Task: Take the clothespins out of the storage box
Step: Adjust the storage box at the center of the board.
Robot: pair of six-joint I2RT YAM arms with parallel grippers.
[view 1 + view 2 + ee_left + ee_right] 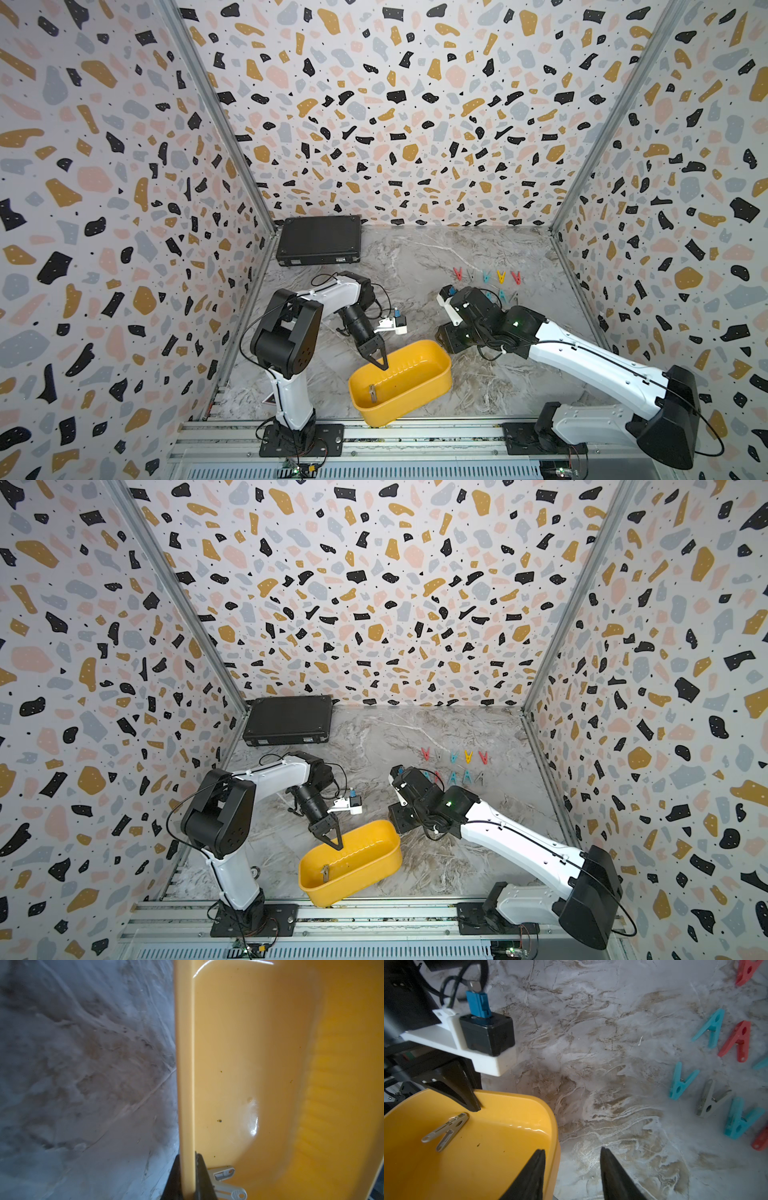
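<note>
Speckled terrazzo walls (374, 104) all round, marble table (415, 257) underneath. My left tool (383, 366) is clenched on the upper-left rim of the yellow storage box (415, 401), which sits lower middle in both top views. One grey clothespin (372, 393) lies inside, near the box's left end. My right tool (572, 1150) is released, gripping nothing, just beside the box's right corner. The other clothespins (500, 276) lie in two rows on the table, right of centre.

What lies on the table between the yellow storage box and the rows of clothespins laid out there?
Nothing: the right wrist view shows bare marble table between the storage box and the clothespins.
</note>
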